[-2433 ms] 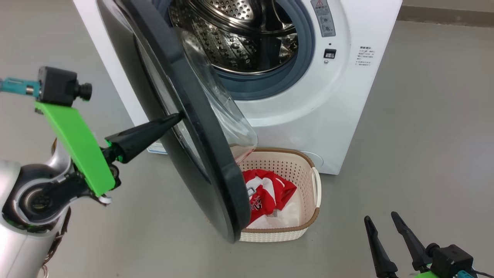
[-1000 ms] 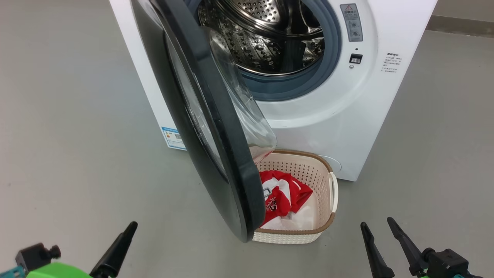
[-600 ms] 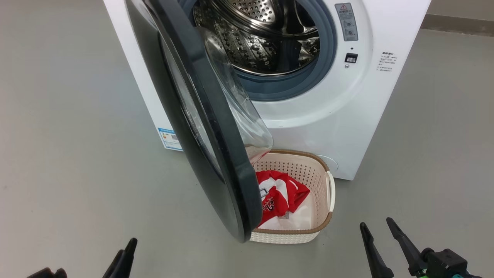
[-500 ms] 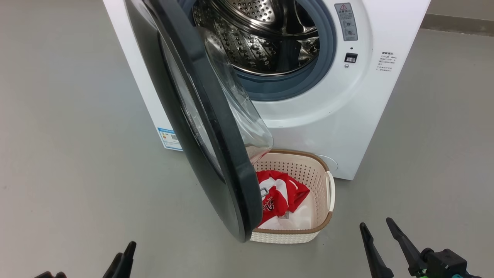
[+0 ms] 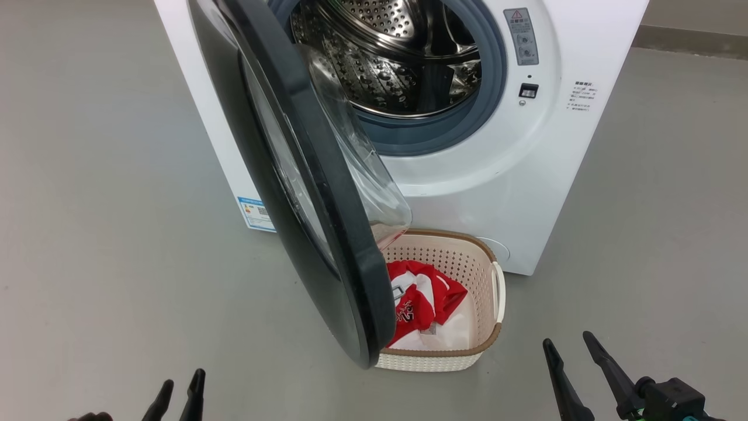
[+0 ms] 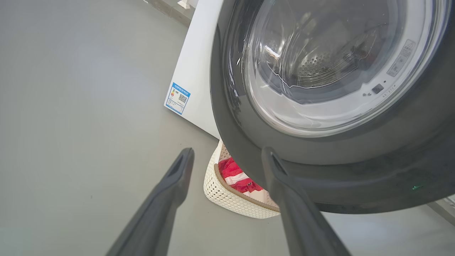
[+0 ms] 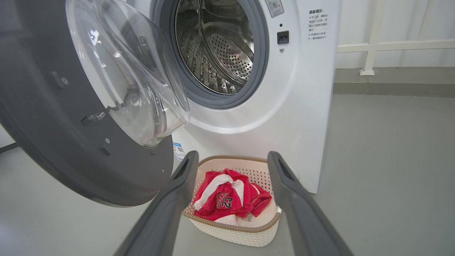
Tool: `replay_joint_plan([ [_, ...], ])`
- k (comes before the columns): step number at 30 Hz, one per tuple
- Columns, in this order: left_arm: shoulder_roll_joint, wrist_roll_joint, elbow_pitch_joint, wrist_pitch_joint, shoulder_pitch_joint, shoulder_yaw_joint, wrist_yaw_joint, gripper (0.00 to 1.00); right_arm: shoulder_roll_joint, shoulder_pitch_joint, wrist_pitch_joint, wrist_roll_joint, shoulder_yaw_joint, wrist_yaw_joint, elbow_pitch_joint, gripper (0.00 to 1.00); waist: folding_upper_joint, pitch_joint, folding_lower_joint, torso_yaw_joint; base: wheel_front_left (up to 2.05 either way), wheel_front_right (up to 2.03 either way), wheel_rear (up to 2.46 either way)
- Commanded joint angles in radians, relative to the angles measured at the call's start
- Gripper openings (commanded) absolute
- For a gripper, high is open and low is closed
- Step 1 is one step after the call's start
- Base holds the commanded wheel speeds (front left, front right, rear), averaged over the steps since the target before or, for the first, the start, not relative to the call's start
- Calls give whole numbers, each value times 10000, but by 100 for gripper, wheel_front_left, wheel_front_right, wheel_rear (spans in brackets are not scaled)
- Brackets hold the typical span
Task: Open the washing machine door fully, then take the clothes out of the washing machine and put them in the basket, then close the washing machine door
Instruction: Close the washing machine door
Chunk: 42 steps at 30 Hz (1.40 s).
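Observation:
The white washing machine (image 5: 497, 193) stands with its steel drum (image 5: 403, 64) bare of cloth. The black-rimmed washing machine door (image 5: 327, 234) hangs about half open, edge-on to me, its glass bowl (image 7: 131, 81) over the basket. The cream basket (image 5: 488, 333) sits on the floor against the machine, with the red and white clothes (image 5: 423, 301) inside it. My left gripper (image 5: 182, 386) is open, low at the left, well short of the door's outer face (image 6: 320, 160). My right gripper (image 5: 567, 340) is open at the lower right, pointing at the basket (image 7: 231, 231) and clothes (image 7: 227, 199).
Grey floor (image 5: 105, 234) runs all round the machine. The door's lower rim overhangs the basket's left half. A blue energy sticker (image 5: 254, 213) marks the machine's left side. A white railing (image 7: 369, 46) and wall stand behind on the right.
My left arm has come off the door's outer face and dropped to the bottom left. The door's angle and the right gripper look unchanged. The camera has shifted slightly.

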Motion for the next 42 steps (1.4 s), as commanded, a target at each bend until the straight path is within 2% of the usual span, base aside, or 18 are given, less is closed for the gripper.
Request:
replay_joint_plan([
  [1, 287, -118, -135, -121, -174, 294, -60, 100, -115, -329, -65, 28, 266, 73, -206, 100, 0, 1, 0, 1, 0, 0, 0],
  [3, -213, 1091, -303, -122, 22, 925, -60, 100, -102, -330, -65, 33, 277, 73, -209, 100, 0, -7, 0, -3, 0, 0, 0],
  [11, -1128, 4817, -1241, -123, 553, 2127, -60, 100, -75, -349, -65, 32, 247, 73, -230, 100, 0, 4, 0, 11, 0, 0, 0],
  [19, -1965, 7024, -2447, -123, 1012, 3059, -60, 100, -50, -411, -65, 20, 186, 73, -247, 100, 0, 39, 0, 11, 0, 0, 0],
  [26, -2334, 7566, -2643, -123, 1289, 3275, -60, 100, -31, -420, -65, 13, 187, 73, -226, 100, 0, 31, 0, 0, 0, 0, 0],
  [42, -2420, 7520, -2680, -124, 1326, 3288, -60, 100, -18, -448, -65, -17, 162, 73, -228, 100, 0, 60, 0, 2, 0, 0, 0],
])
